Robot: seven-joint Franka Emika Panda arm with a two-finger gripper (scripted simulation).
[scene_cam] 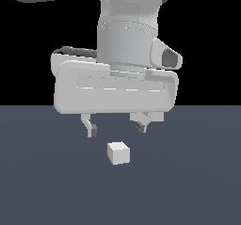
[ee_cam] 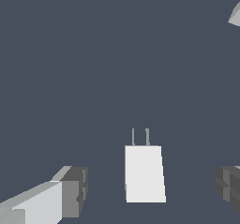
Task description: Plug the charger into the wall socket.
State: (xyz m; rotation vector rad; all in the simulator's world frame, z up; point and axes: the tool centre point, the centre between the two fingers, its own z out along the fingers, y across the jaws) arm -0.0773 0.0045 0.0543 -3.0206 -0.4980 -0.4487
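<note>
The charger [scene_cam: 118,152] is a small off-white cube lying on the dark floor. In the wrist view the charger [ee_cam: 144,174] shows two thin prongs pointing away from the camera. My gripper [scene_cam: 116,129] hovers just above it, open and empty, one finger on each side. In the wrist view the gripper [ee_cam: 151,189] straddles the cube with wide gaps, and its fingertips [ee_cam: 74,192] do not touch it. A light-grey patch [scene_cam: 157,117] behind the gripper looks like the wall socket, mostly hidden. A light-grey corner [ee_cam: 236,16] at the wrist view's edge may be the same panel.
The dark grey-blue floor [scene_cam: 47,181] stretches all around the cube. The large gripper body [scene_cam: 115,90] blocks most of the scene behind it in the exterior view.
</note>
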